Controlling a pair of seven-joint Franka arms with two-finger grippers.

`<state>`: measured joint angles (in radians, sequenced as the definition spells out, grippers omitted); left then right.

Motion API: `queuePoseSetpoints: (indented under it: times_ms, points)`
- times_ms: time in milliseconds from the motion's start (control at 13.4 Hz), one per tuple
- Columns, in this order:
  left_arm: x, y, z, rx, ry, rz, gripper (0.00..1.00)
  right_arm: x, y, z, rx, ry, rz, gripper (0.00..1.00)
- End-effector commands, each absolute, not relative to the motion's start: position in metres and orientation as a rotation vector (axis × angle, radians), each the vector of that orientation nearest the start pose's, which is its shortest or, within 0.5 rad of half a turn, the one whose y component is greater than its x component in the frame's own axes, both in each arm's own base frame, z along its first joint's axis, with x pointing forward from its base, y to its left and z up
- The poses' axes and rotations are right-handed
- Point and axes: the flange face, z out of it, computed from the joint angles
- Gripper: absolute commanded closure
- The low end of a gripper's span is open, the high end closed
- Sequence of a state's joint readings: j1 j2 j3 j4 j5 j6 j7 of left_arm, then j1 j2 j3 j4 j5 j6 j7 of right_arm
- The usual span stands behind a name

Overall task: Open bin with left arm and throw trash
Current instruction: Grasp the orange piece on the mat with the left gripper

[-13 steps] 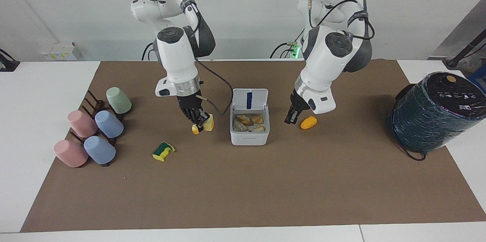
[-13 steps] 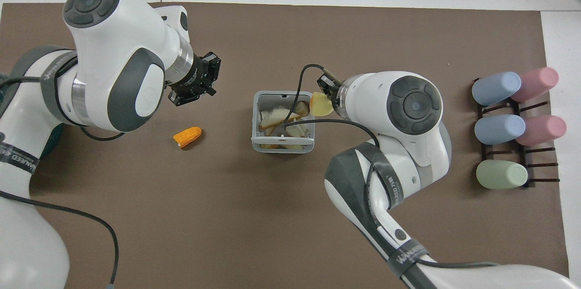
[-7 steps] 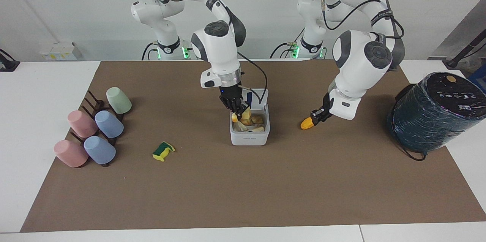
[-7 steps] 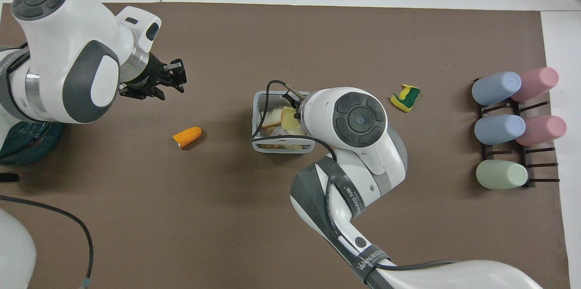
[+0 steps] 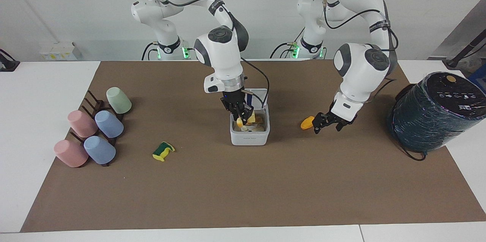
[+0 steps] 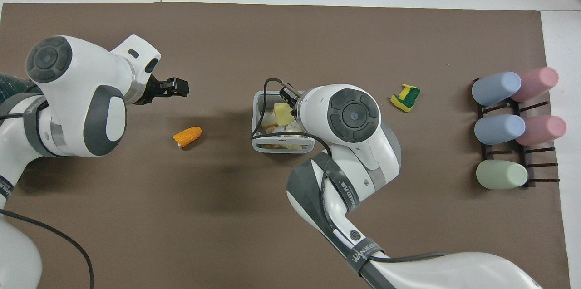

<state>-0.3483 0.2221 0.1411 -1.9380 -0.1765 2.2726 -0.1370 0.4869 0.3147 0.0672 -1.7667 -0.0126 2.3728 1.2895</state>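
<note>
While the bin [image 5: 250,139] stands mid-table with its lid up, the right gripper [image 5: 242,116] hangs over it with the yellow wedge [image 5: 251,117] at its fingertips; we cannot tell whether they grip it. The left gripper [image 5: 327,123], jaws spread and empty, is just beside the orange lump [image 5: 306,122], which lies toward the bin from it, long axis running across the table. We judge the left arm nearer that lump and the right arm nearer the sponge bit [image 5: 163,151]. We count one bin, more than three trash pieces and five cups [image 5: 109,124].
</note>
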Motion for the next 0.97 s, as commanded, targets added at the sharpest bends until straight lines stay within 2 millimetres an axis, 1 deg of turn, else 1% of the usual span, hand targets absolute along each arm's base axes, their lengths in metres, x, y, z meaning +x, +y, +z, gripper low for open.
queuePoseSetpoints:
  times_ms: [0,75,149,373,522,597,672,746,821,896]
  points:
    - [0.57,-0.127,0.373,-3.247,0.146,-0.148,0.11,0.578,0.353,0.425,-2.692,1.061,-0.242,0.0]
    - [0.566,-0.126,0.37,-3.232,0.303,-0.142,0.12,0.58,0.354,0.429,-2.692,1.062,-0.241,0.0]
    - [0.566,-0.126,0.371,-3.208,0.46,-0.152,0.12,0.58,0.354,0.429,-2.693,1.065,-0.239,0.0]
    - [0.572,-0.127,0.374,-3.118,0.805,-0.222,0.09,0.576,0.36,0.426,-2.703,1.052,-0.232,0.0]
    - [0.572,-0.127,0.372,-2.991,1.138,-0.245,0.1,0.573,0.362,0.422,-2.706,1.055,-0.226,0.0]
    - [0.572,-0.126,0.37,-2.923,1.279,-0.253,0.11,0.572,0.363,0.422,-2.709,1.054,-0.222,0.0]
    - [0.571,-0.126,0.368,-2.9,1.325,-0.247,0.12,0.572,0.363,0.421,-2.712,1.053,-0.222,0.0]
    - [0.57,-0.126,0.367,-2.898,1.336,-0.236,0.12,0.578,0.354,0.426,-2.703,1.061,-0.237,0.0]
    - [0.565,-0.131,0.361,-2.883,1.379,-0.211,0.13,0.585,0.346,0.429,-2.711,1.06,-0.259,0.0]
    - [0.557,-0.139,0.355,-2.859,1.441,-0.187,0.16,0.593,0.331,0.428,-2.736,1.055,-0.287,0.0]
